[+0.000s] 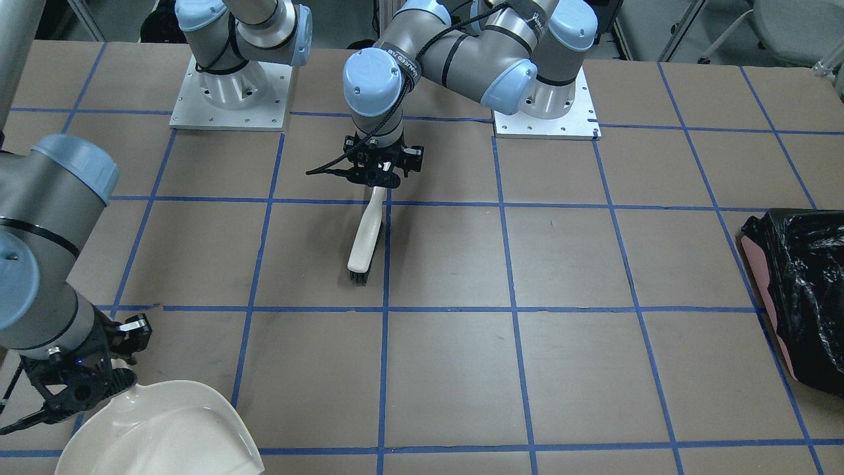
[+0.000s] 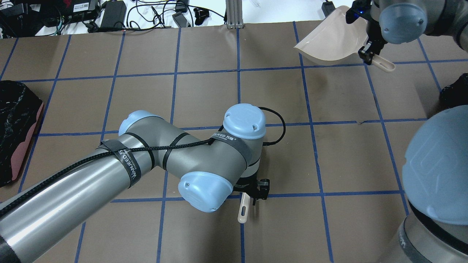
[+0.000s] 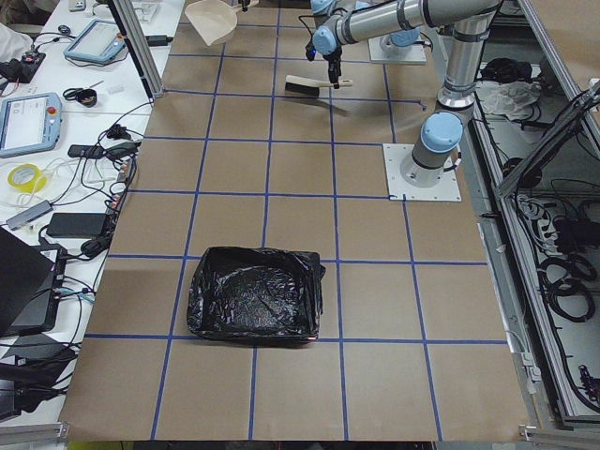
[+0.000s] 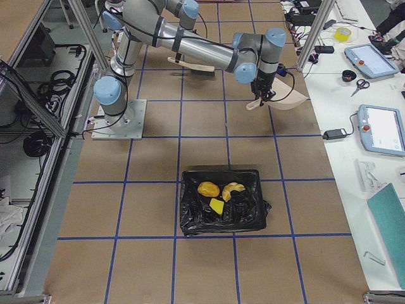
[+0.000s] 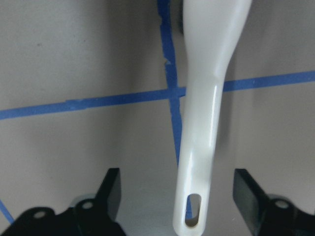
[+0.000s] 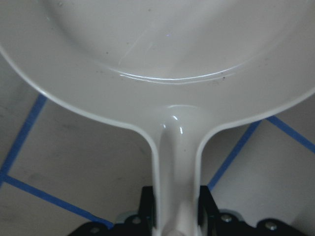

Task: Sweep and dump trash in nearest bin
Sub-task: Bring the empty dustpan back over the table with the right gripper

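Where the exterior right view looks along the worktop (image 4: 152, 209), the nearest item is the black-lined bin (image 4: 190, 218). The trash (image 4: 217, 206) lies inside it in three bits. The orange-brown lump (image 4: 208, 189) and the pale cream curved piece (image 4: 233, 189) sit side by side. The yellow-and-green sponge wedge (image 4: 217, 206) lies just in front of them, between the two. No other view looks into this bin.

Farther along, the right claw (image 2: 369, 51) is clamped on the handle of the white dustpan (image 2: 332, 40), near the operators' edge of the worktop. The right wrist view confirms the grip, with the handle running down between the two fingers and touching both. That view also shows the inside of the pan, which carries only fine specks. The pan is held clear of the worktop.

Beyond it, near the robot's bases, the brush (image 1: 364, 241) lies flat on the worktop with its black bristles pointing toward the operators' side. The left claw (image 1: 382, 173) hangs over the handle end. The overhead view shows the jaws just past the end of the arm. The left wrist view shows the fingers (image 5: 106, 191) apart, with a gap on each side of the handle.

Farthest off, a second bin (image 3: 255, 293) stands at the worktop's other end, seen whole only in the exterior left view.
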Motion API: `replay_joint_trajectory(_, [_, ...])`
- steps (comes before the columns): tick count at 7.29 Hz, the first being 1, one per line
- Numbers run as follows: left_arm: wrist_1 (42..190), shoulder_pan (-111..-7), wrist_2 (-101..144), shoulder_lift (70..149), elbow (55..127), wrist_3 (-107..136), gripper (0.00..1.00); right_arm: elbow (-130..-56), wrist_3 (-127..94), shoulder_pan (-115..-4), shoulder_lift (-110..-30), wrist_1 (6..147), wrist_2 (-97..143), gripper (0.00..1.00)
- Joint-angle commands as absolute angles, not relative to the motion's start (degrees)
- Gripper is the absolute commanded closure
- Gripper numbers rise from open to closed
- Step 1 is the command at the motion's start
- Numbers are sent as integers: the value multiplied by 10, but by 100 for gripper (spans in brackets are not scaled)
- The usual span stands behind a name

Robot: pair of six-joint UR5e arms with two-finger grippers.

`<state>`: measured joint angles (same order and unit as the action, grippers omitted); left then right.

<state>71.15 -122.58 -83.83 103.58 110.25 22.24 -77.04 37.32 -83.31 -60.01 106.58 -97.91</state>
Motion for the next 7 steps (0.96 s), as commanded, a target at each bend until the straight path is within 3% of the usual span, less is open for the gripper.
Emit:
replay_joint_trajectory(1, [698,-1224,-814,1038,1102,203,100,-753,307,-861,-599,1026,-957,100])
replay_joint_trajectory(5, [700,-1220,-817,1026,1101,201,100,-753,305,-861,-598,1024,-954,100])
replay_joint_trajectory(6, [698,-1220,-816,1027,1100,201,50,-753,305,-862,-593,1024,-954,100])
replay_joint_trajectory(7, [697,-1220,-818,1027,1100,200,8,-753,305,-861,-593,1024,-954,100])
